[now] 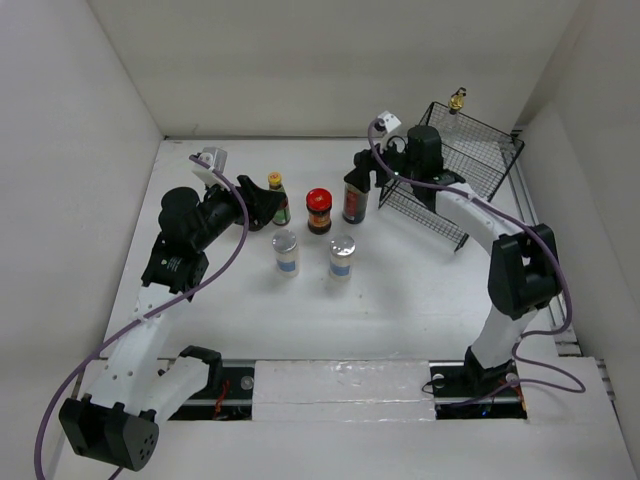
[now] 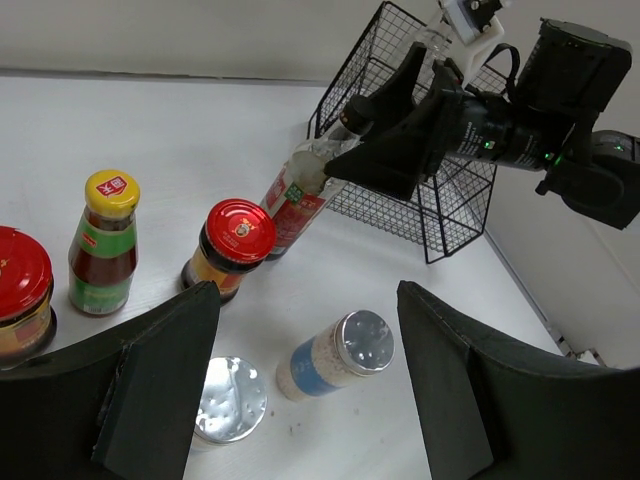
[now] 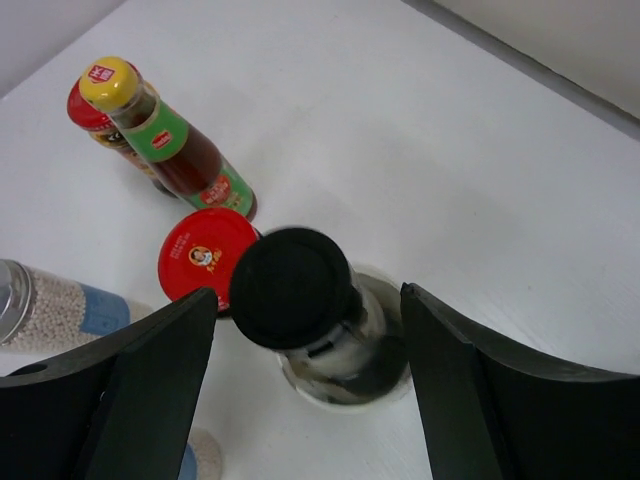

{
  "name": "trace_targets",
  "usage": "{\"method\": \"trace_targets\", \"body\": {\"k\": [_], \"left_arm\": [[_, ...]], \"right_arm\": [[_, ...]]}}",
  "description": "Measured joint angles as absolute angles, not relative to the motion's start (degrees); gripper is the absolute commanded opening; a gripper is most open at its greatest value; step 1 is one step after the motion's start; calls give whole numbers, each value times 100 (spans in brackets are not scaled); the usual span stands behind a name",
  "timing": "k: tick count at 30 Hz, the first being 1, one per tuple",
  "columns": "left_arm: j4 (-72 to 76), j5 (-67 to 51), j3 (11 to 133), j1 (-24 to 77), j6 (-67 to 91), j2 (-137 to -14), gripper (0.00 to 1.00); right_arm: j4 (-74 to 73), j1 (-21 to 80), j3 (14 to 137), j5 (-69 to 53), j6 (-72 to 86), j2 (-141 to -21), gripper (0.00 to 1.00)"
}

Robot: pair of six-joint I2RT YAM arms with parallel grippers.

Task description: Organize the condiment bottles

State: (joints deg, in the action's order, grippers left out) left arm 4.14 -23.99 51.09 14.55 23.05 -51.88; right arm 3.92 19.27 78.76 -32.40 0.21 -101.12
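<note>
The tall dark black-capped bottle (image 1: 354,205) stands mid-table. My right gripper (image 1: 360,172) is open around its cap (image 3: 295,285), with a gap on each side. My left gripper (image 1: 262,208) is open and empty beside the yellow-capped green-labelled bottle (image 1: 277,198). The red-lidded dark jar (image 1: 319,210) stands between the two bottles. Two silver-lidded blue-labelled shakers (image 1: 286,252) (image 1: 342,257) stand in front. The left wrist view shows them below its open fingers (image 2: 165,390). A second red lid (image 2: 15,275) shows at that view's left edge. The clear gold-capped bottle (image 1: 456,105) is at the basket's far corner.
The black wire basket (image 1: 470,165) stands at the back right, just behind the right gripper. White walls enclose the table on the left, back and right. A rail (image 1: 535,215) runs along the right edge.
</note>
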Motion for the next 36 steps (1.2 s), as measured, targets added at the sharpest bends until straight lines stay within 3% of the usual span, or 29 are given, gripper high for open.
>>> {"method": "trace_targets", "body": {"k": [11, 20, 26, 29, 36], "left_arm": [[414, -2399, 5109, 1455, 2305, -5188, 67], [414, -2403, 5109, 1455, 2305, -5188, 67], [416, -2432, 5109, 1455, 2307, -5188, 67], [419, -2447, 5109, 1455, 2311, -5188, 67], [429, -2467, 5109, 1455, 2311, -5188, 67]], "right_arm": [[768, 2261, 8082, -2519, -130, -10215, 58], [1249, 2263, 7717, -2095, -49, -10221, 59], [1535, 2255, 7588, -1981, -16, -10239, 20], [1710, 2263, 7489, -1988, 54, -10224, 15], [1514, 2322, 7417, -2010, 473, -9874, 14]]}}
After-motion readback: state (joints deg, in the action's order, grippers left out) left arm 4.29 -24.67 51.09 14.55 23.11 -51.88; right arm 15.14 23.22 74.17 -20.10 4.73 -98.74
